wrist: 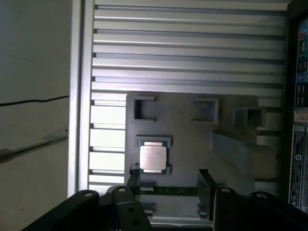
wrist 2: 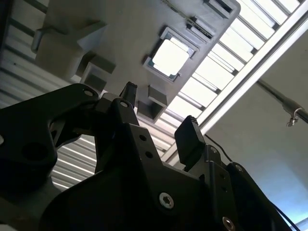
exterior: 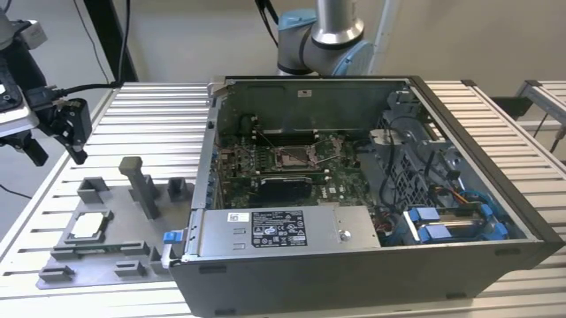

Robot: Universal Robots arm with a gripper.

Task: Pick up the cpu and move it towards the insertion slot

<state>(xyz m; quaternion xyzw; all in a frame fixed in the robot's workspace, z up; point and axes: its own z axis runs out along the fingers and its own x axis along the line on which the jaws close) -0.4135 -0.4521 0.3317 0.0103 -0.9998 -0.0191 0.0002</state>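
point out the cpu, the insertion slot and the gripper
cpu (wrist: pixel 153 158), first wrist view, centre of its silvery top
insertion slot (exterior: pixel 295 156), exterior view, its dull centre inside the metal frame
gripper (wrist: pixel 169 171), first wrist view, midway between its open fingertips

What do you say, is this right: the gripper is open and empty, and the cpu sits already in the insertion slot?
No. The gripper is open and empty, but the cpu lies in its recess on the grey tray, as the first wrist view shows.
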